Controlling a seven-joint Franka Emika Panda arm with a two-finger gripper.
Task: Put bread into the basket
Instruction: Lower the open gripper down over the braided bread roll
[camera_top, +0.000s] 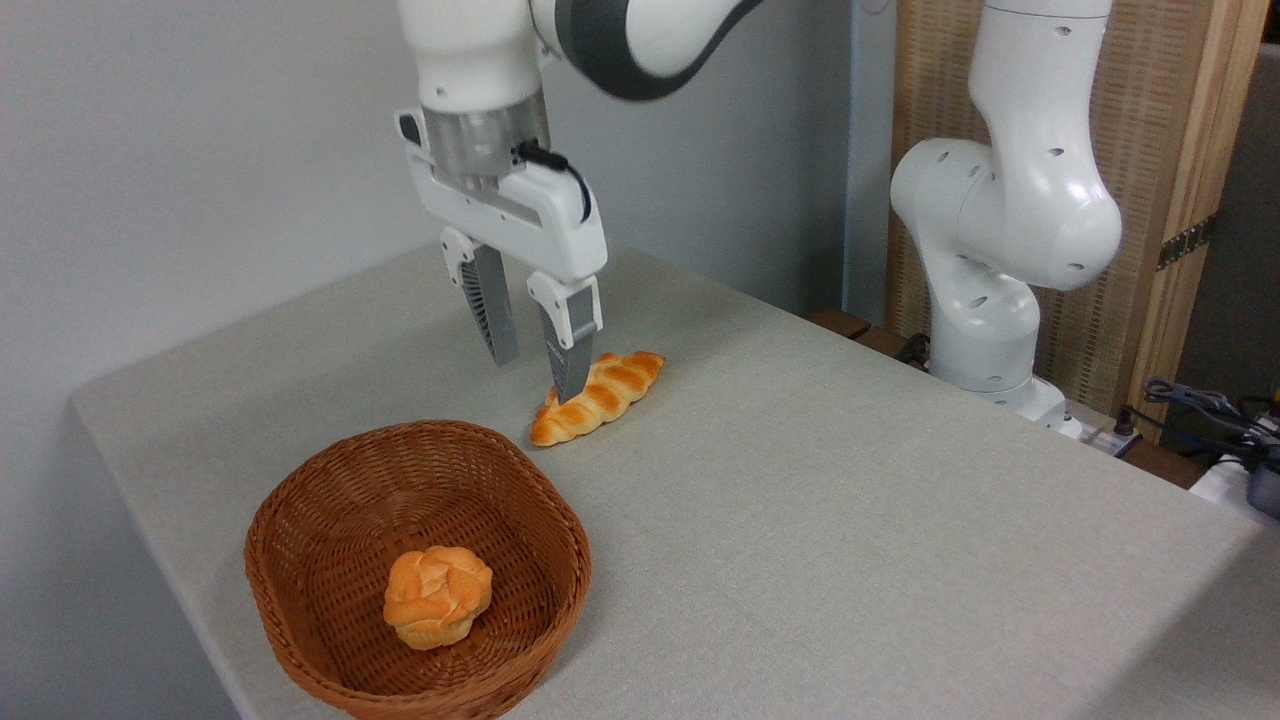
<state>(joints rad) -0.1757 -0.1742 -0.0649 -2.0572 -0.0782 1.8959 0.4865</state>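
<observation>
One braided loaf (600, 396) lies near the table's (850, 520) far edge; the gripper (537, 378), fingers parted, hangs above it. The wicker basket (300, 510) at the near-left corner holds a bun (437, 596).

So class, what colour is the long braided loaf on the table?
Golden-orange with pale seams, fixed camera view.

Glossy white plastic on the arm (1010, 200), matt grey cloth-looking table (850, 520), rough brown woven wicker basket (300, 520), shiny glazed braided bread (610, 390), ribbed grey gripper (538, 378) fingers.
</observation>
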